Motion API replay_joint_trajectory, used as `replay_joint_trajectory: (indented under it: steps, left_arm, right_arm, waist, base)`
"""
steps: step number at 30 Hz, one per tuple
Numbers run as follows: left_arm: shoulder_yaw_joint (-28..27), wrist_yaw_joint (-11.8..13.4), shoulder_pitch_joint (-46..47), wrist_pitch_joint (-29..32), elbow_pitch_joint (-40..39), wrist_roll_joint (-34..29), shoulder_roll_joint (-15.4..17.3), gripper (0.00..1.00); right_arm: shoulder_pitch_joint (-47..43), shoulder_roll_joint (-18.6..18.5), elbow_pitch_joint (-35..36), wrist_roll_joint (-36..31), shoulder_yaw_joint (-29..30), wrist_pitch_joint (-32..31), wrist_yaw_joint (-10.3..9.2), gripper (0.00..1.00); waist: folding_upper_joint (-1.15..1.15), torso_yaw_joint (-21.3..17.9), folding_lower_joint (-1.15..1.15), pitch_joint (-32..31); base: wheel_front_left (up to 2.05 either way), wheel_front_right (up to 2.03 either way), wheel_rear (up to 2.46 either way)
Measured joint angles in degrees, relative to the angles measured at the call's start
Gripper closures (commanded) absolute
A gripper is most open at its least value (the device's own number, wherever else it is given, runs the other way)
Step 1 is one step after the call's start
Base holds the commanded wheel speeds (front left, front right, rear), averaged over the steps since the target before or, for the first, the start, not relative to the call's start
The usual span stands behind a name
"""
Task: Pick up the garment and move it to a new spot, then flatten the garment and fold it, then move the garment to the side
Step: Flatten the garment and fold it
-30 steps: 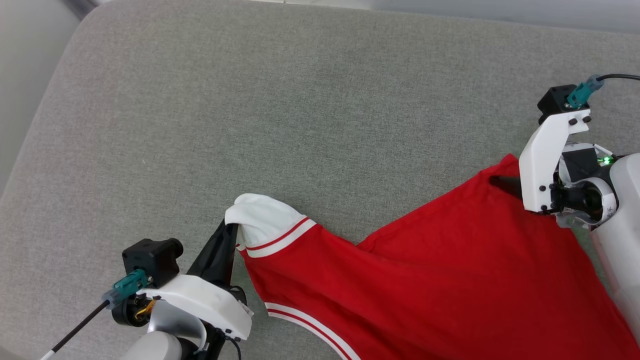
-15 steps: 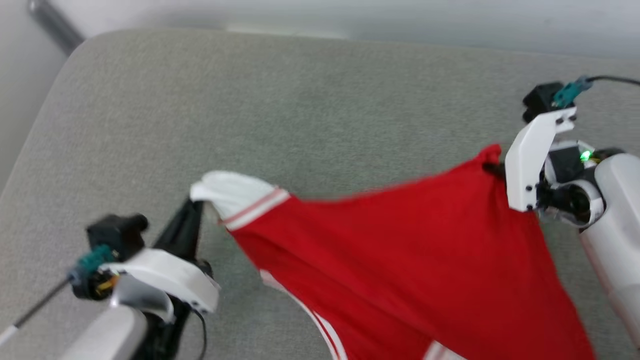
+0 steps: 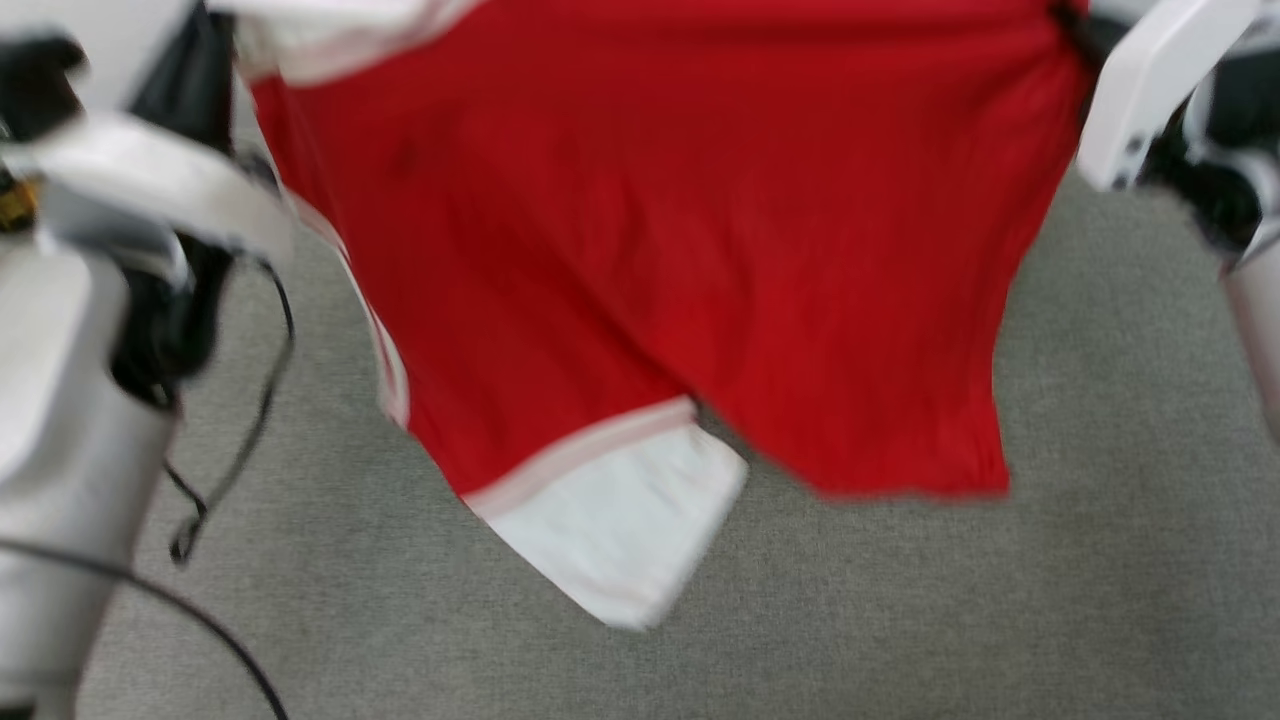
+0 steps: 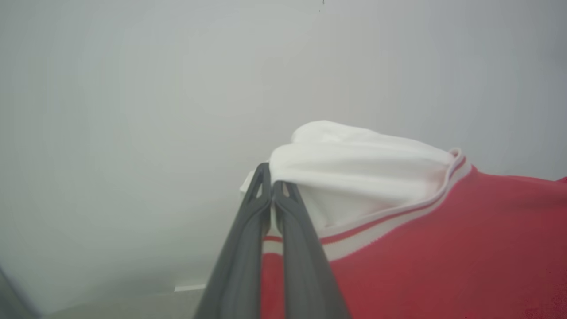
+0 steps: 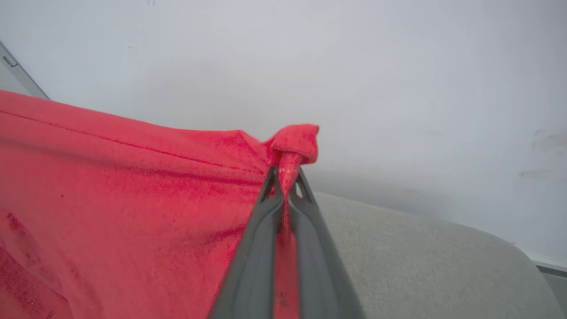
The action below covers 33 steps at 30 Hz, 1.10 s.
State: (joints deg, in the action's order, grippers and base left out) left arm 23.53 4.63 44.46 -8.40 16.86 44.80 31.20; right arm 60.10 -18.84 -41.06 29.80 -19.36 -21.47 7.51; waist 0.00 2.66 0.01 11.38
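The garment (image 3: 640,230), a red jersey with white sleeves, hangs spread in the air between my two arms, above the grey cushion (image 3: 1000,600). One white sleeve (image 3: 620,530) dangles at its lower edge. My left gripper (image 4: 271,188) is shut on the other white sleeve (image 4: 354,168) by its striped trim. My right gripper (image 5: 285,181) is shut on a bunched red corner of the garment (image 5: 88,177). In the head view, my left wrist (image 3: 130,190) sits at the upper left and my right wrist (image 3: 1150,90) at the upper right; the fingertips there are hidden.
The grey cushion fills the lower part of the head view. A black cable (image 3: 230,440) loops down beside my left forearm. A pale wall (image 5: 398,66) stands behind the cushion's rounded far edge (image 5: 421,230).
Both arms have lifted the garment off the cushion, so it now hangs spread between them. The right gripper closed on the red corner. The head view has tilted downward.
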Motion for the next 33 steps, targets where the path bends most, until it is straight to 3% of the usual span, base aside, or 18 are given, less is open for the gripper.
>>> replay_joint_trajectory:
  steps: [8,19,27,33]
  left_arm:
    - [-0.1,-3.2,23.8,-1.7,10.9,-4.5,-0.9,1.00]
    - [0.1,-6.2,49.6,-1.6,18.4,-8.6,-1.0,1.00]
    - [0.3,-8.1,54.2,-3.4,25.2,-8.3,-2.8,1.00]
    - [-0.1,-9.9,50.4,-4.4,30.1,-5.3,-4.7,1.00]
  right_arm:
    - [16.0,0.4,-3.7,-4.7,4.0,10.4,0.03,1.00]
    - [35.4,-0.5,-5.4,-7.9,6.2,15.7,0.03,1.00]
    - [40.0,0.6,-9.9,-8.4,4.9,18.0,0.03,1.00]
    - [37.6,1.4,-13.1,-7.0,2.3,19.5,0.02,1.00]
  waist:
    - [0.00,-1.5,0.00,4.9]
    - [0.00,-1.9,0.00,16.5]
    - [0.00,-1.1,0.01,25.9]
    - [0.00,-0.7,0.01,27.1]
  base:
    - [0.00,0.00,0.00]
    - [0.00,0.00,0.00]
    - [0.00,0.00,0.00]
    - [0.00,0.00,0.00]
